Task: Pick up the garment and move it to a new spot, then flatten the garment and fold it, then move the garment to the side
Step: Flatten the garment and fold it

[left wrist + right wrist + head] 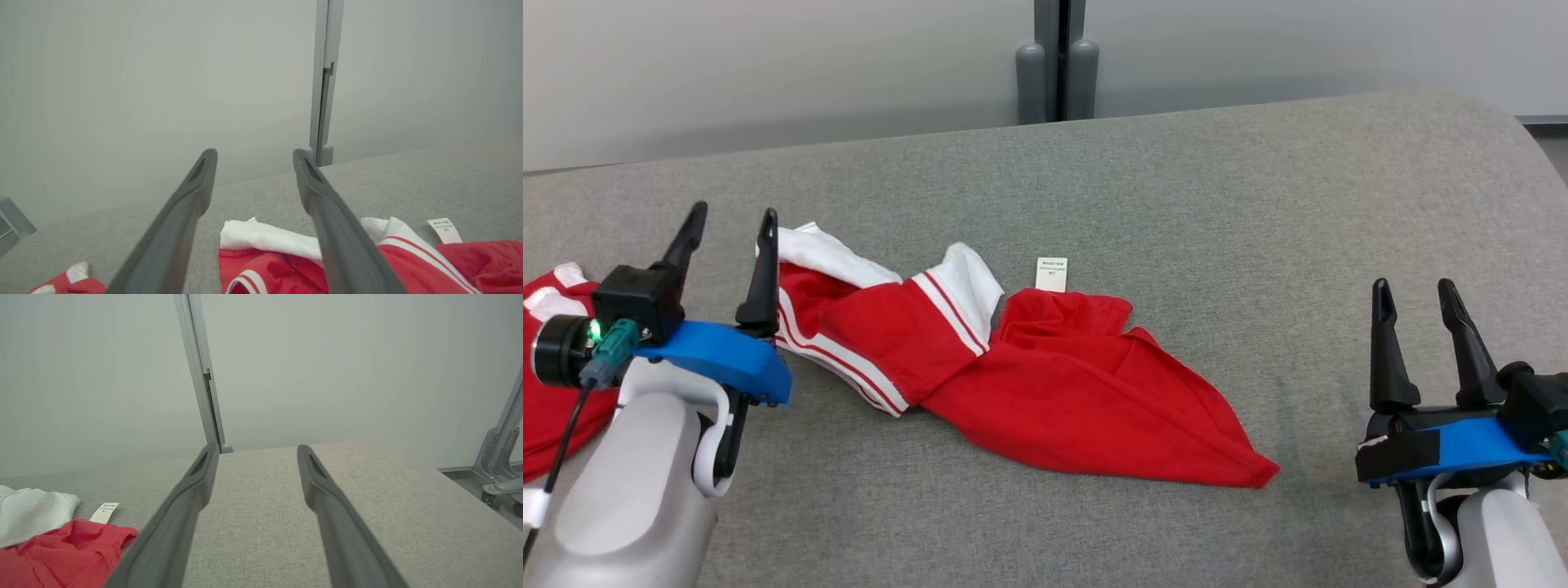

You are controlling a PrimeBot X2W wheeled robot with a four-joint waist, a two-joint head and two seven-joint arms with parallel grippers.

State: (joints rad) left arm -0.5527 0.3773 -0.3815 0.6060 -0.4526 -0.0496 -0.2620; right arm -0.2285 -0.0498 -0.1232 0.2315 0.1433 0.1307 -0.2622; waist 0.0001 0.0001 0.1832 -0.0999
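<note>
Head view showed the left gripper [732,214], fingers apart and empty, over the left end of the grey fabric-covered table [1217,180]; the right gripper [1413,287], also spread, at its right end. The red-and-white jersey garment [1045,367] lay crumpled across the table's left and middle, seemingly neither flattened nor folded; most work remained.

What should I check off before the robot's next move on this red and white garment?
1. Left gripper open, nothing between its fingers: ok.
2. Right gripper open, apart from the garment: ok.
3. Garment lying flat: not ok; it is bunched, white striped parts twisted over red.
4. Whole garment in sight: not ok; its left end runs behind the left arm.
5. Bare grey surface beside the garment for spreading: ok.
6. Which edge is the hem: cannot tell.
</note>
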